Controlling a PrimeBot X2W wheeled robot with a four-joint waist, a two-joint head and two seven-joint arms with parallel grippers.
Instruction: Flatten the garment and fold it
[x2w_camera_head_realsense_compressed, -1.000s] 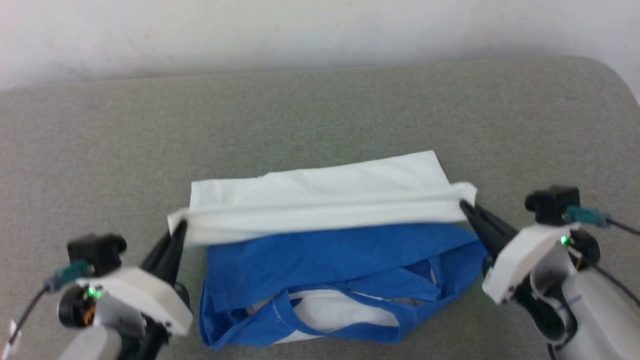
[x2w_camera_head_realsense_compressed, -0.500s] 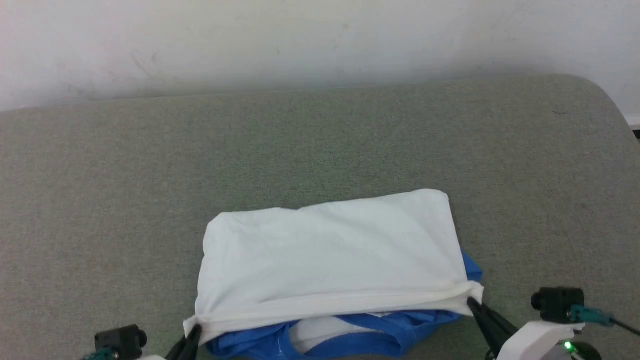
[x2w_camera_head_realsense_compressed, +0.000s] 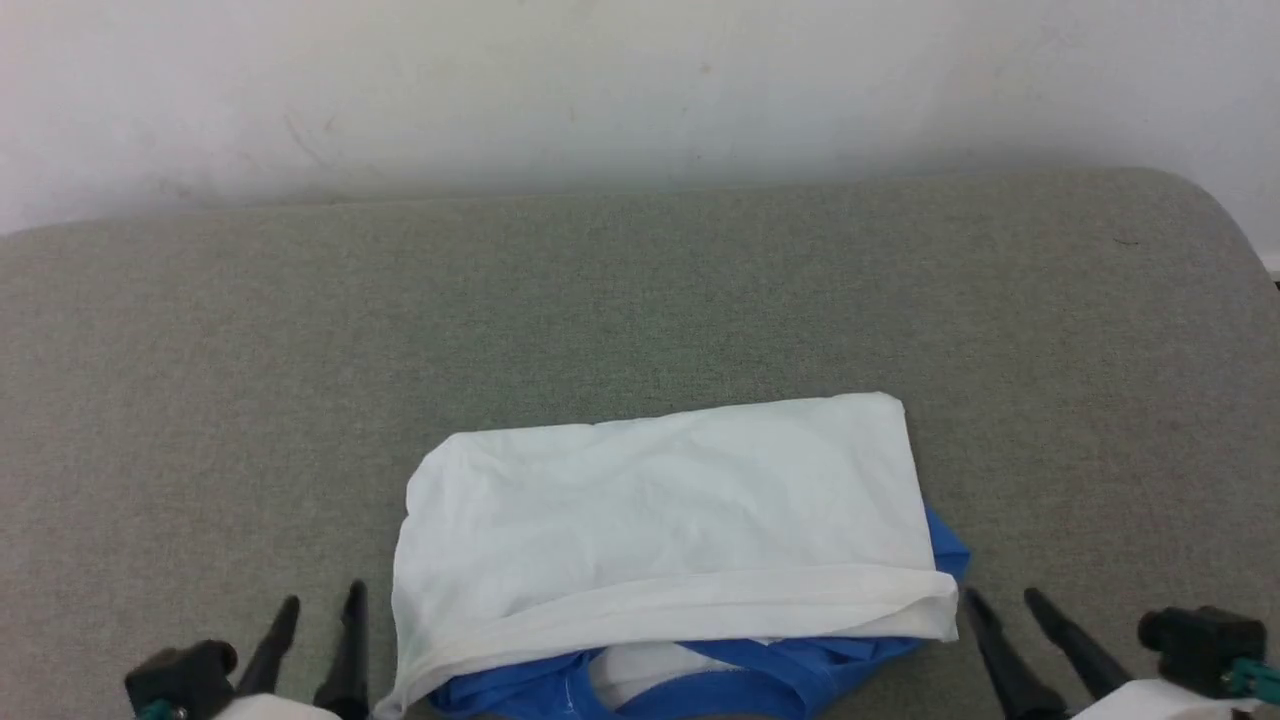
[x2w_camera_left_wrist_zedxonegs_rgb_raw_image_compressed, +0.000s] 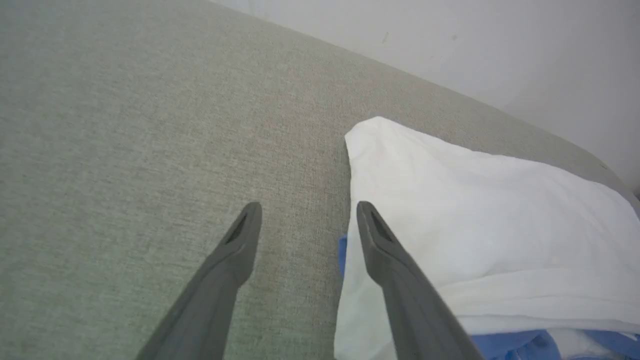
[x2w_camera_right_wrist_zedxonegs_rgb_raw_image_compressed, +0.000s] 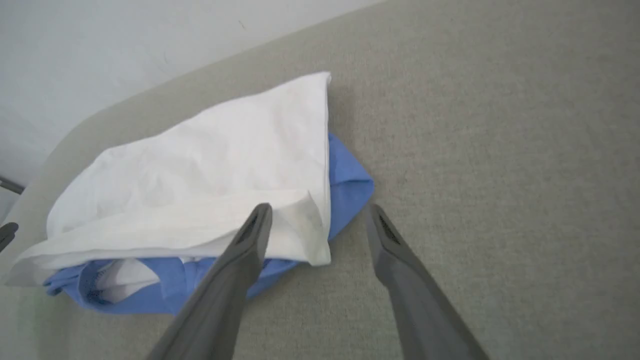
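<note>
lying on a grey-green padded surface (x2w_camera_head_realsense_compressed: 640, 290) with a pale wall (x2w_camera_head_realsense_compressed: 640, 80) beyond its far side, the garment (x2w_camera_head_realsense_compressed: 660, 500) is folded over, white body on top of the blue part. the padding runs out bare from it to the left, far side and right.

just left of the garment's near left corner, the left gripper (x2w_camera_head_realsense_compressed: 322, 595) has its two dark fingers parted with nothing between them. in the left wrist view one finger (x2w_camera_left_wrist_zedxonegs_rgb_raw_image_compressed: 400, 280) crosses in front of the white edge; i cannot tell whether it touches.

along the garment's near edge the white hem lies doubled, and the blue neckband and a blue fold peek out beneath it.

just right of the garment's near right corner, the right gripper (x2w_camera_head_realsense_compressed: 1000, 595) is also spread and empty, one finger (x2w_camera_right_wrist_zedxonegs_rgb_raw_image_compressed: 235, 270) passing in front of the white corner.

half a second ago both grippers pinched the hem's corners; now both are off the cloth. a second ago the white layer covered only the far part, with the blue left bare.
</note>
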